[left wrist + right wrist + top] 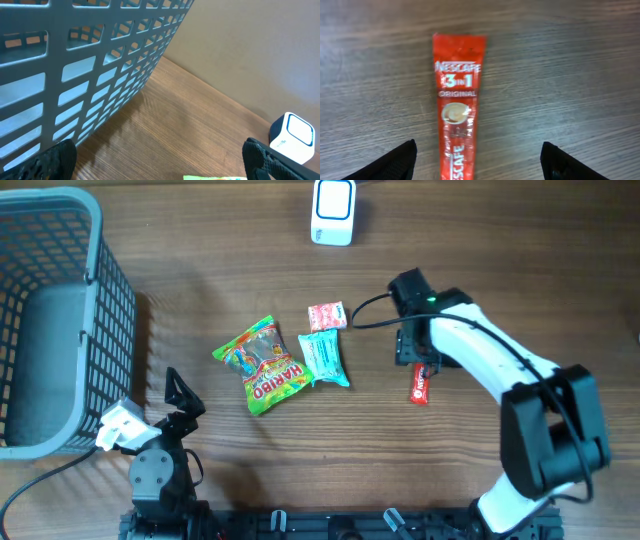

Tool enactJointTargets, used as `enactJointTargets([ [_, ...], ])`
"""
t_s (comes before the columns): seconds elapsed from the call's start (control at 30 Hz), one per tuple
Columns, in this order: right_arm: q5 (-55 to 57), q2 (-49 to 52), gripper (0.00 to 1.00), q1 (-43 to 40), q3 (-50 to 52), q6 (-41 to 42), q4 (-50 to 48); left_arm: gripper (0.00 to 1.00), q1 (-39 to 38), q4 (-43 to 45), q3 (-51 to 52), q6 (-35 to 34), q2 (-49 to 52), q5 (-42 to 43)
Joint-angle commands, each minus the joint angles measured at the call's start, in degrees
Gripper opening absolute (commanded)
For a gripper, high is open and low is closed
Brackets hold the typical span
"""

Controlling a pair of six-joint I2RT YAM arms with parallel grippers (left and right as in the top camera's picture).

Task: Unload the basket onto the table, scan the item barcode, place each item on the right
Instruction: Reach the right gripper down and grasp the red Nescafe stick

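A red Nescafe 3-in-1 stick sachet (456,105) lies flat on the wooden table, right of centre in the overhead view (420,388). My right gripper (479,161) hangs over its far end. The jaws are open and stand on either side of the sachet, with bare wood showing on both sides. From overhead the right gripper (418,364) covers the sachet's upper end. My left gripper (160,165) is open and holds nothing, down at the table's front left (182,395). A white scanner box (333,212) stands at the back (292,137).
A grey plastic basket (50,320) fills the left side, and its wall (90,65) is close to the left gripper. A green Haribo bag (265,367), a teal packet (325,358) and a small pink packet (327,316) lie mid-table.
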State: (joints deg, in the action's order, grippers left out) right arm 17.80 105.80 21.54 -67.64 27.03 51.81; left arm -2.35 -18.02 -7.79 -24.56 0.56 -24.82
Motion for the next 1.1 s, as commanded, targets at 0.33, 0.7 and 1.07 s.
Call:
enactJointTargets([
  [0.33,-0.7,11.5,0.45,0.3,7.1,4.9,-6.0,1.0,0.2,0.1,0.3,0.5,-0.2,-0.7],
  [0.7,-12.2,13.8,0.39,0.2,10.1,7.7,-9.4,1.0,0.2,0.1,0.3,0.5,-0.2,-0.7],
  [1.07,-40.9,13.6,0.05,0.2,10.2,-1.2,-13.2,1.0,0.2,0.1,0.3,0.5,-0.2,-0.7],
])
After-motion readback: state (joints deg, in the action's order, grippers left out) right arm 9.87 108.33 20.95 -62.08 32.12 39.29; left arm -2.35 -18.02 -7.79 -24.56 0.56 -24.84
